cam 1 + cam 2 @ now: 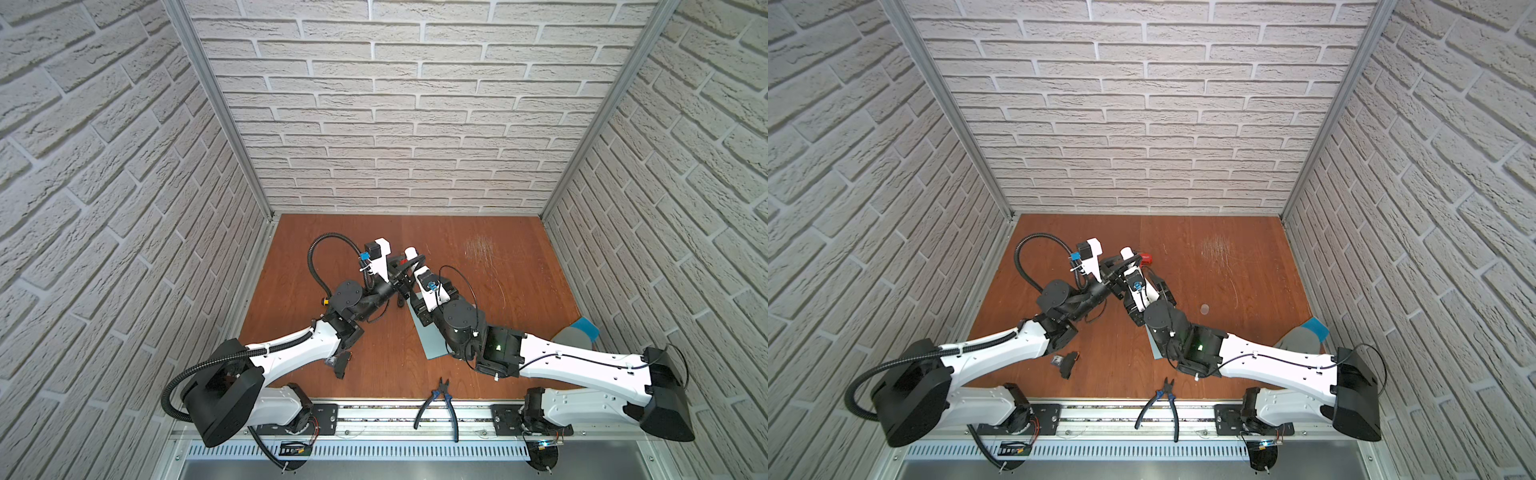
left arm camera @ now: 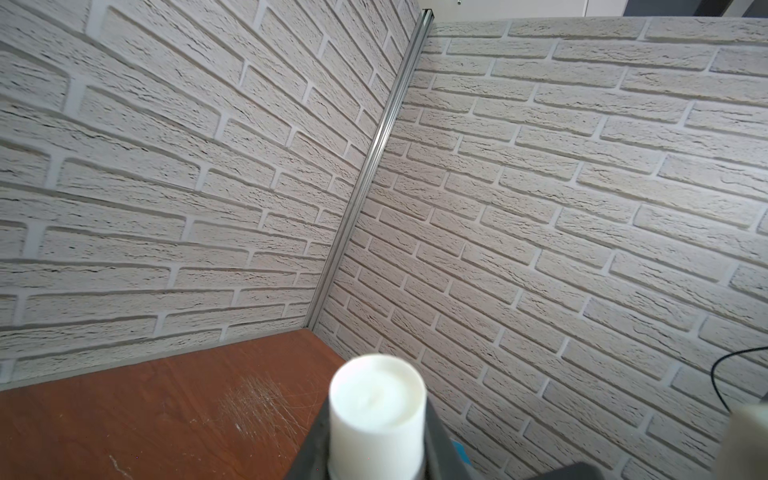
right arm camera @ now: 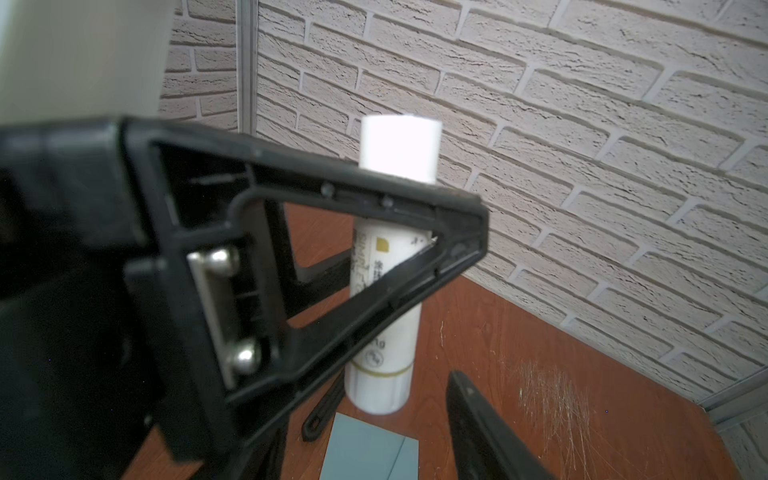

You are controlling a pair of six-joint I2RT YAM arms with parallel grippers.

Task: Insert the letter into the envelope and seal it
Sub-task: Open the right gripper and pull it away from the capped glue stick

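Observation:
My left gripper (image 2: 376, 440) is shut on a white glue stick (image 2: 377, 399), held roughly upright over the table's middle in both top views (image 1: 410, 252) (image 1: 1126, 252). In the right wrist view the stick (image 3: 384, 365) passes through the left gripper's black fingers (image 3: 374, 199). My right gripper (image 3: 386, 419) is open on either side of the stick's lower end, one finger (image 3: 482, 432) well apart from it. The blue-grey envelope (image 1: 428, 340) (image 1: 1153, 349) (image 3: 370, 449) lies flat, mostly under the right arm. The letter shows in no view.
A red-headed tool (image 1: 1146, 259) lies just beyond the grippers. A grey glove with a blue cuff (image 1: 577, 334) lies at the right wall. Blue-handled pliers (image 1: 440, 399) lie at the front edge. A loose black part (image 1: 340, 365) lies under the left arm. Brick walls enclose three sides.

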